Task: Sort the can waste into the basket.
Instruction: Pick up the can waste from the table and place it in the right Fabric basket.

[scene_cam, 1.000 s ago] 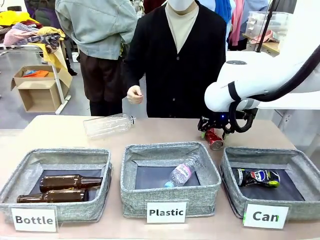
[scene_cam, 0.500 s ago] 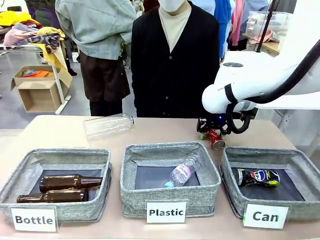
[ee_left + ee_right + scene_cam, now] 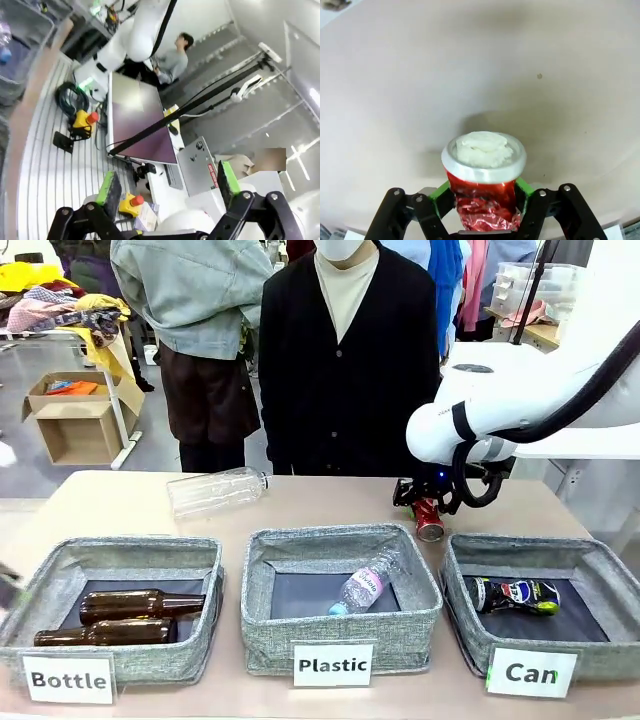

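The crumpled red can sits clamped in the right gripper, seemingly just above the table, behind the "Can" basket; the left gripper gapes.

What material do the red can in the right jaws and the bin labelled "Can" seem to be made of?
The red can looks like thin, glossy metal: its wall is crumpled with sharp shiny creases, and its end rim is silver. The "Can" bin looks like grey woven fabric with a matte, speckled weave, soft folded corners and a dark lining inside. The right gripper has its jaws closed on the can.
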### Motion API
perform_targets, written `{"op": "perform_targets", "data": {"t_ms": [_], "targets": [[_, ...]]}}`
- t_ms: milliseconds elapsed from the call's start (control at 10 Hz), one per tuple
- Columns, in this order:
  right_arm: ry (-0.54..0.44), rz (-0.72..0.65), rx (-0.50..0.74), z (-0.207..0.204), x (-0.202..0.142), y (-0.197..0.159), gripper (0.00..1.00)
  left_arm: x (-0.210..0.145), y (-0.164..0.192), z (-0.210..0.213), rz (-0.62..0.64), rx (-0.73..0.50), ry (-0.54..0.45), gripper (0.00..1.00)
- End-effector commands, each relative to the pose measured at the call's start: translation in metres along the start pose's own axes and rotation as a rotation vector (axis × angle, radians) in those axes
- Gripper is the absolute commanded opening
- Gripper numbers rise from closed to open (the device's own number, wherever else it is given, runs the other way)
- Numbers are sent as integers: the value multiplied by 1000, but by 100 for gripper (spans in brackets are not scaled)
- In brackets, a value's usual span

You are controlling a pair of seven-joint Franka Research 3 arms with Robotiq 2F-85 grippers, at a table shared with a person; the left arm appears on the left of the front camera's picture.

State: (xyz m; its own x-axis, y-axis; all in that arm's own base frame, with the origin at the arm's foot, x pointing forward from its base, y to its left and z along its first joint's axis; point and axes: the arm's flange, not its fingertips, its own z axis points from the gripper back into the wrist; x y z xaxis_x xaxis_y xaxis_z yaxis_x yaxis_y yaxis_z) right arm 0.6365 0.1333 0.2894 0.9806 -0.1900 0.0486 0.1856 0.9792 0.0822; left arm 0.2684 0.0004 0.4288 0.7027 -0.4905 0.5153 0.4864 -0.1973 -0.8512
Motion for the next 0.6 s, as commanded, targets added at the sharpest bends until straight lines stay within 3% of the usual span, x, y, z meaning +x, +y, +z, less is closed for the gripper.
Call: {"op": "perform_targets", "data": {"t_ms": [0,200,300,500], "targets": [[5,-31,54,9,-14,-18,0,17,28,-35,67,-29,24,100],[-2,-34,64,30,-21,-33,0,28,63,-63,127,-26,-115,100],[-1,-21,71,41,-26,-40,0,30,77,-73,141,109,-225,100],[-11,36,90,76,-42,-54,0,39,95,-64,262,281,-536,100]]}}
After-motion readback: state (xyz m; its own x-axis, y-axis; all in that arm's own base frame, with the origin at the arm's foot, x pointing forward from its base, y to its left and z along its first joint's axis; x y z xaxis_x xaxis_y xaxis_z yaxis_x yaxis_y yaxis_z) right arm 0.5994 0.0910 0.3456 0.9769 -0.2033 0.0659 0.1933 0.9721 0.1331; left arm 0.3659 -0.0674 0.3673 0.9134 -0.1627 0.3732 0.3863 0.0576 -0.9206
